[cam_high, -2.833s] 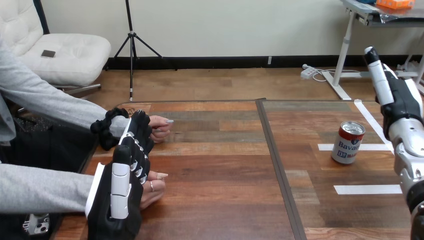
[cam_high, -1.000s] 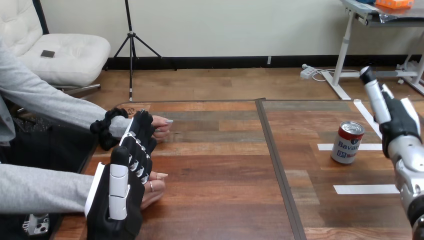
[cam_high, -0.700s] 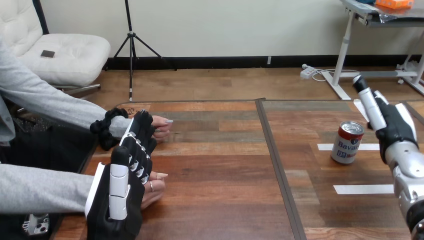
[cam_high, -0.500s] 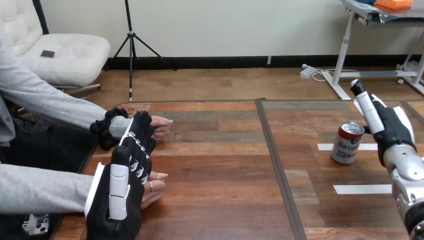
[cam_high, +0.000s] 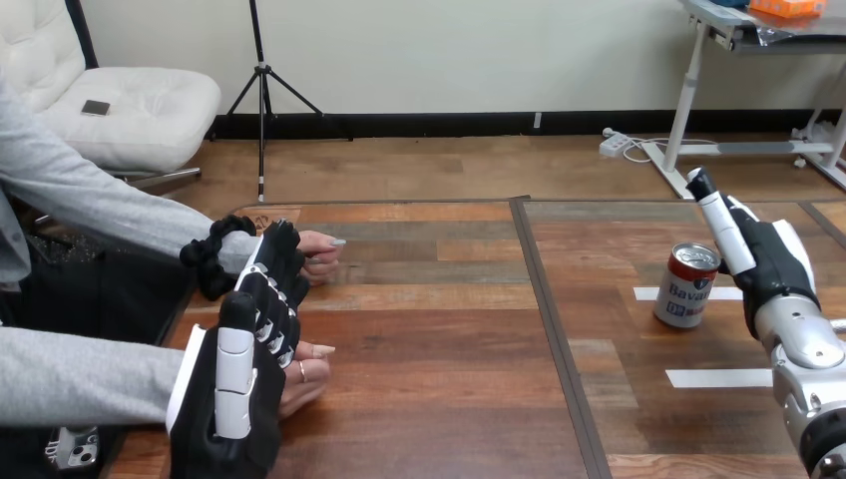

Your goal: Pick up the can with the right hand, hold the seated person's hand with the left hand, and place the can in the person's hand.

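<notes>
A: Can (cam_high: 685, 285)?
B: Upright on table (cam_high: 449, 329), right side. Right hand (cam_high: 766, 261) just beside it, fingers straight, no grasp.
A: Left hand (cam_high: 242, 374)?
B: Fingers relaxed, in front of person's hands (cam_high: 313, 367), not gripping.

Left hand (cam_high: 234, 399) covers most of person's nearer hand (cam_high: 311, 374); contact between them unclear.

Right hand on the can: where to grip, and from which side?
Grip the can at mid-wall, coming from its right. It stands upright with a round side wall to wrap, and the open right hand is close on that side.
</notes>
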Tool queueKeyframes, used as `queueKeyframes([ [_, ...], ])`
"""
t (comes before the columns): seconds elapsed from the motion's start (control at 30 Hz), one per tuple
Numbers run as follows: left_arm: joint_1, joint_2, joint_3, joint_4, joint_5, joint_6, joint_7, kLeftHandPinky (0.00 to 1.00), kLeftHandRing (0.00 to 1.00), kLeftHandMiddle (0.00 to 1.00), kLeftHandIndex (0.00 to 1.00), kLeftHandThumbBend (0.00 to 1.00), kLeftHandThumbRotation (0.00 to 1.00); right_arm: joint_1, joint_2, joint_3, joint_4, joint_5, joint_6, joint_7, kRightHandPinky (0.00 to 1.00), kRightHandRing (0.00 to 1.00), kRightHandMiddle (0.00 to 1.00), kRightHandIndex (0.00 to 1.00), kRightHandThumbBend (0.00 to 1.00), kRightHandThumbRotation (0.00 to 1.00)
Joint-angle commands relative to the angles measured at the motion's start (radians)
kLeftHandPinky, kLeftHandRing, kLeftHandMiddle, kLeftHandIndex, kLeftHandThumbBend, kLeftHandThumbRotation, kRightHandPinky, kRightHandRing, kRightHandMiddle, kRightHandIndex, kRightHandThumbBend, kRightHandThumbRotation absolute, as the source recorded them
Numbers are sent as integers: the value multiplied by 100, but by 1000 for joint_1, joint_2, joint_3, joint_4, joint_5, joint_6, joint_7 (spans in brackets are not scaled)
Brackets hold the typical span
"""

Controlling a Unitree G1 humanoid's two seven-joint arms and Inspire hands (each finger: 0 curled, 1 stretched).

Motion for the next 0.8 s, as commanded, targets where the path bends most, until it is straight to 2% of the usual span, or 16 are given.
queueKeyframes([
  [0.0, -66, 6, 11, -19, -8, -3, -4, 100, 100, 99, 96, 77, 98, -36, 8, -4, -7, 7, -27, -1, 89, 97, 97, 96, 100, 98],
  [0.27, -80, 10, 12, -23, -6, 12, 2, 100, 100, 99, 96, 77, 98, -45, 12, -10, -7, 18, -13, 2, 92, 99, 99, 97, 100, 96],
  [0.6, -95, 12, 17, -23, 0, 19, 8, 100, 100, 99, 95, 76, 100, -52, 10, 1, -5, 8, -12, -7, 95, 100, 100, 98, 100, 94],
  [0.77, -101, 11, 18, -14, -9, 13, -1, 100, 100, 98, 95, 76, 100, -54, 15, -11, -4, 21, -12, -3, 95, 100, 100, 98, 100, 93],
])
